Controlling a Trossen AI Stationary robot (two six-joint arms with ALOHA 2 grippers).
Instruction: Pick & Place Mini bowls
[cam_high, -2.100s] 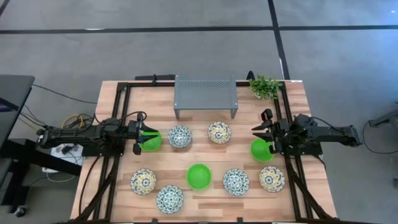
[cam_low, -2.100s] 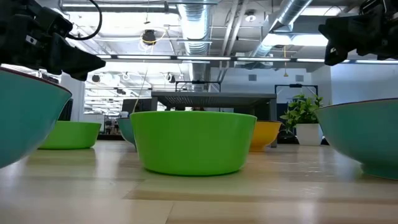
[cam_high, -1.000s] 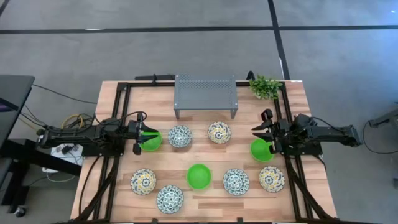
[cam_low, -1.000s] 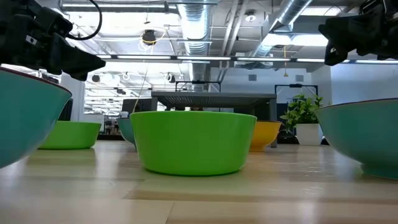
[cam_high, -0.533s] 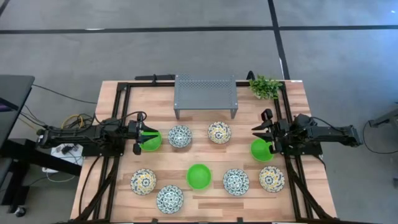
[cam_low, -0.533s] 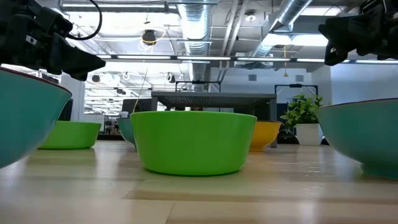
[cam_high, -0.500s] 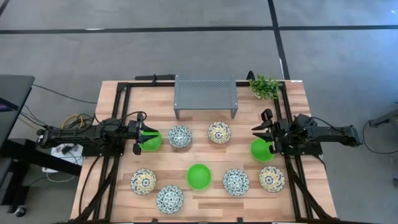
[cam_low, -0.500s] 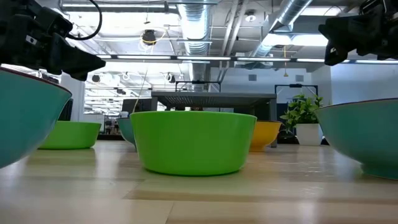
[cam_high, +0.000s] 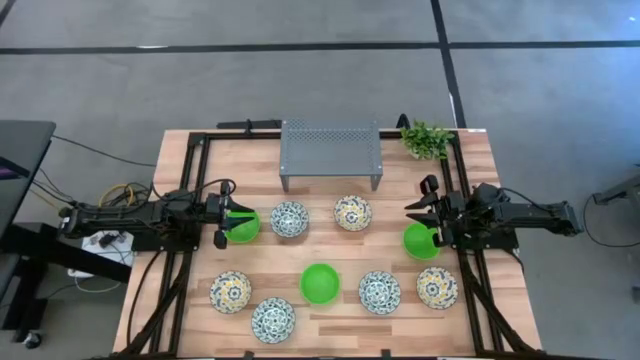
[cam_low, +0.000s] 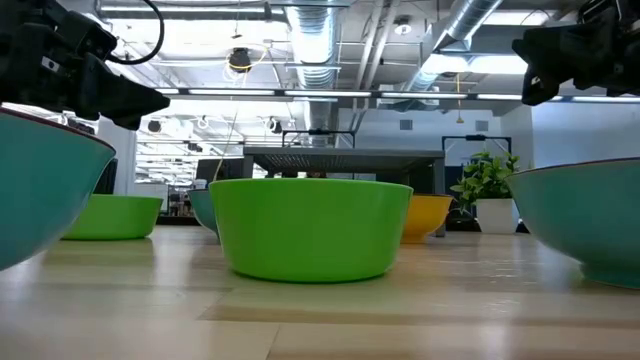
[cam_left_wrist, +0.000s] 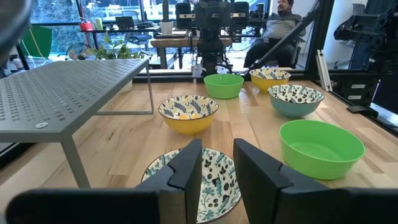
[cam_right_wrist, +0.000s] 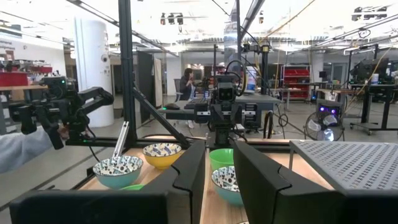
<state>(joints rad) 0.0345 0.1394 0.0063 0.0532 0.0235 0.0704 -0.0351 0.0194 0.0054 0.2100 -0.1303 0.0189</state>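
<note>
Nine mini bowls rest on their bases on the wooden table. In the high view the green ones are at the left (cam_high: 243, 226), the right (cam_high: 420, 241) and the near middle (cam_high: 319, 283). The blue-patterned bowls (cam_high: 290, 218) (cam_high: 273, 320) (cam_high: 379, 291) and the yellow-patterned ones (cam_high: 352, 212) (cam_high: 231, 291) (cam_high: 437, 287) lie between. My left gripper (cam_high: 222, 226) is open and hovers over the left green bowl's outer rim. My right gripper (cam_high: 428, 222) is open above the right green bowl. In the left wrist view the left gripper (cam_left_wrist: 217, 168) has a blue-patterned bowl (cam_left_wrist: 205, 180) beyond its fingers.
A grey perforated rack (cam_high: 330, 150) stands at the far middle of the table. A small leafy plant (cam_high: 427, 138) is at the far right corner. Black frame rails (cam_high: 190, 190) run along both sides. A person sits in the room beyond (cam_left_wrist: 283, 15).
</note>
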